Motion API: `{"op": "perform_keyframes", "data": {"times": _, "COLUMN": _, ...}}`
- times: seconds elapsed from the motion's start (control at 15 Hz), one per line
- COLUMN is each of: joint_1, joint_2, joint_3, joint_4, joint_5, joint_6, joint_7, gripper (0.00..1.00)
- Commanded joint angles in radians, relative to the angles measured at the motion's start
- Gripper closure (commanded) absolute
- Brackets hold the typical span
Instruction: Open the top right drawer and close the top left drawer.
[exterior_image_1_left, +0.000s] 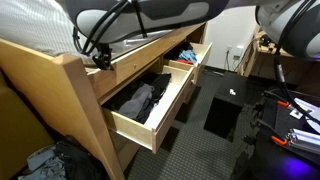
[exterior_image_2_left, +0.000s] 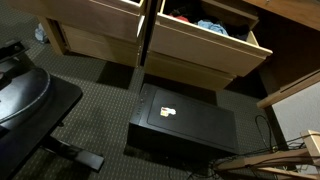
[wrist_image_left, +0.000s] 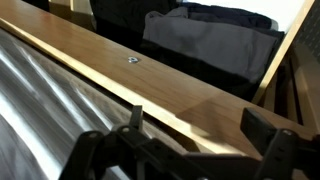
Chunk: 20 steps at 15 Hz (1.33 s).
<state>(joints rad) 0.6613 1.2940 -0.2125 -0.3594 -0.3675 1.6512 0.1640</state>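
Exterior view, along the pine frame: my hand (exterior_image_1_left: 98, 55) hangs at the top rail, above the near end of the top left drawer (exterior_image_1_left: 132, 128). That drawer stands pulled well out, with dark clothes (exterior_image_1_left: 140, 100) in it. Beyond it the top right drawer (exterior_image_1_left: 200, 57) is also pulled out, about as far. I cannot tell the hand's state from here.

Exterior view, from the front: the top right drawer (exterior_image_2_left: 200, 62) is out, with coloured clothes (exterior_image_2_left: 205, 25) showing inside. The top left drawer (exterior_image_2_left: 100, 40) is just beside it. A black box (exterior_image_2_left: 180, 120) sits on the floor below.

Wrist view: my hand (wrist_image_left: 198, 125) is released, its fingers (wrist_image_left: 135, 118) spread and grasping nothing, over the pine rail (wrist_image_left: 150, 80). Past the rail lies the top left drawer (wrist_image_left: 275, 50), with grey and black clothes (wrist_image_left: 210, 40) in it.
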Motion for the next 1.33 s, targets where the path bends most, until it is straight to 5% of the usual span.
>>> {"op": "perform_keyframes", "data": {"times": 0.0, "joint_1": 0.005, "joint_2": 0.008, "joint_3": -0.040, "joint_4": 0.000, "joint_5": -0.030, "joint_6": 0.038, "joint_7": 0.115, "gripper": 0.00}}
{"op": "perform_keyframes", "data": {"times": 0.27, "joint_1": 0.016, "joint_2": 0.035, "joint_3": -0.092, "joint_4": -0.003, "joint_5": -0.062, "joint_6": 0.015, "joint_7": 0.333, "gripper": 0.00}}
{"op": "perform_keyframes", "data": {"times": 0.6, "joint_1": 0.013, "joint_2": 0.078, "joint_3": -0.076, "joint_4": -0.008, "joint_5": -0.042, "joint_6": -0.057, "joint_7": 0.376, "gripper": 0.00}}
{"op": "perform_keyframes", "data": {"times": 1.13, "joint_1": -0.020, "joint_2": 0.101, "joint_3": 0.018, "joint_4": -0.009, "joint_5": 0.034, "joint_6": 0.093, "joint_7": 0.198, "gripper": 0.00}}
{"op": "perform_keyframes", "data": {"times": 1.27, "joint_1": -0.003, "joint_2": 0.123, "joint_3": -0.013, "joint_4": -0.002, "joint_5": 0.014, "joint_6": 0.072, "joint_7": 0.248, "gripper": 0.00}}
